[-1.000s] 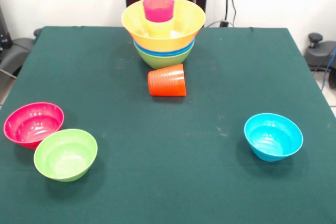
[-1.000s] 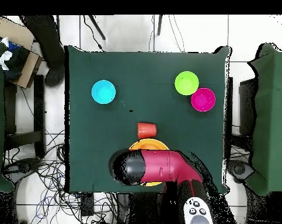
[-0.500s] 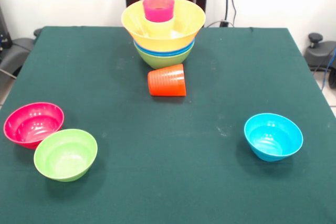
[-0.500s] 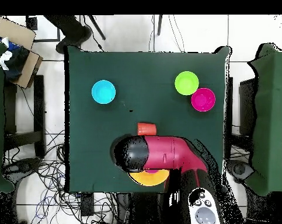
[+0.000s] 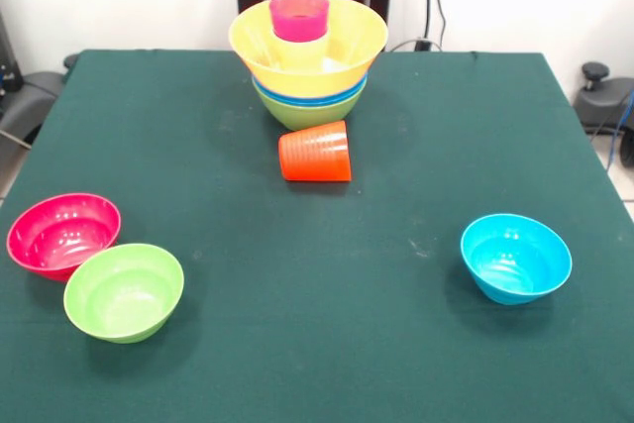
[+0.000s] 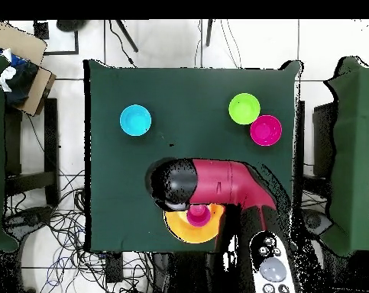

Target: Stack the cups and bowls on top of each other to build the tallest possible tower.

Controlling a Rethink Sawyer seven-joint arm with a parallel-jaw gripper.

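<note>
Arm (image 6: 218, 181) shifted, three loose bowls (image 5: 123, 291), two cups (image 5: 316, 152)

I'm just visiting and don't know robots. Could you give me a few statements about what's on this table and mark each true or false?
1. The orange cup lies on its side in front of the tower. True.
2. The light-blue bowl sits inside the tower. False: it stands alone on the table.
3. The pink-red bowl and the small green bowl are side by side. True.
4. A pink cup is on top of the pile, in the orange-yellow bowl. True.
5. The tower's lowest bowl is blue. False: it is green.
</note>
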